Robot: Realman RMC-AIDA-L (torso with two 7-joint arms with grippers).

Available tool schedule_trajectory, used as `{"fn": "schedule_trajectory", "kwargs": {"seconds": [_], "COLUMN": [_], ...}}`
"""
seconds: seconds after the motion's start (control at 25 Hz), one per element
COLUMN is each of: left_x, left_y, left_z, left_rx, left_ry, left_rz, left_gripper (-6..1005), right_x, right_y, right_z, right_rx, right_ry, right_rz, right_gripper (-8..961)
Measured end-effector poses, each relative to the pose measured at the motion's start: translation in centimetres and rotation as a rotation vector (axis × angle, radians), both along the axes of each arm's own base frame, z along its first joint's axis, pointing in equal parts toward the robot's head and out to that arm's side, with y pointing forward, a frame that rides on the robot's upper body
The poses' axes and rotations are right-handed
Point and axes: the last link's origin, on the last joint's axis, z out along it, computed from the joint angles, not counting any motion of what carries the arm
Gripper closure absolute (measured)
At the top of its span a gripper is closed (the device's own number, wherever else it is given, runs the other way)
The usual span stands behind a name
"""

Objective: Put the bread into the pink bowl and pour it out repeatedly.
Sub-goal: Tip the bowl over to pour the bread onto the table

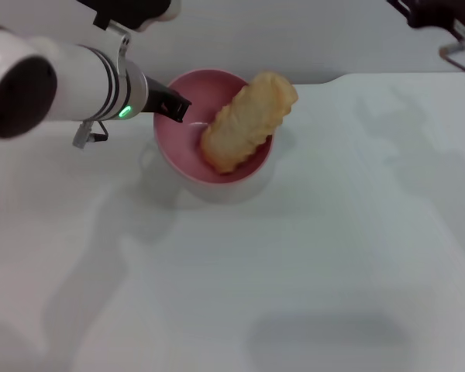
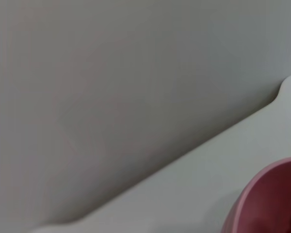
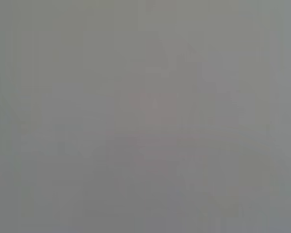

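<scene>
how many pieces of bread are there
1: the bread leans in the pink bowl, one end poking over the far rim. The left tool is at the bowl's left rim.

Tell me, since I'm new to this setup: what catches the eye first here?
The golden bread stands out, lying tilted in the pink bowl at the table's far side, one end over the rim. The left claw is at the bowl's left rim; the right arm shows only at the top right corner.
</scene>
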Motion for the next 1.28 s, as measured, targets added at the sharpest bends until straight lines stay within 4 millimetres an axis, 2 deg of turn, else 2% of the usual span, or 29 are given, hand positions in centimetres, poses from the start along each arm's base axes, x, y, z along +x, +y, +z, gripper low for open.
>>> {"fn": "schedule_trajectory", "kwargs": {"seconds": [0.2, 0.52, 0.88, 1.28], "left_x": [0.2, 1.4, 2.2, 1.2], "left_y": [-0.8, -2.1, -3.0, -2.9], "left_z": [-0.7, -1.4, -2.2, -3.5], "left_rx": [0.01, 0.024, 0.088, 0.128], "left_ry": [0.072, 0.215, 0.344, 0.337], "left_rz": [-0.102, -0.242, -0.363, -0.459], "left_gripper": [955, 955, 955, 955], "right_x": [3.0, 5.4, 6.8, 7.4], "right_y": [-0.4, -1.2, -1.8, -2.0], "right_z": [-1.2, -1.3, -1.7, -2.2], "right_rx": [0.001, 0.009, -0.002, -0.025], "right_ry": [0.003, 0.075, 0.101, 0.118], "right_rz": [-0.065, -0.143, -0.19, -0.217], "right_gripper": [273, 273, 272, 273]}}
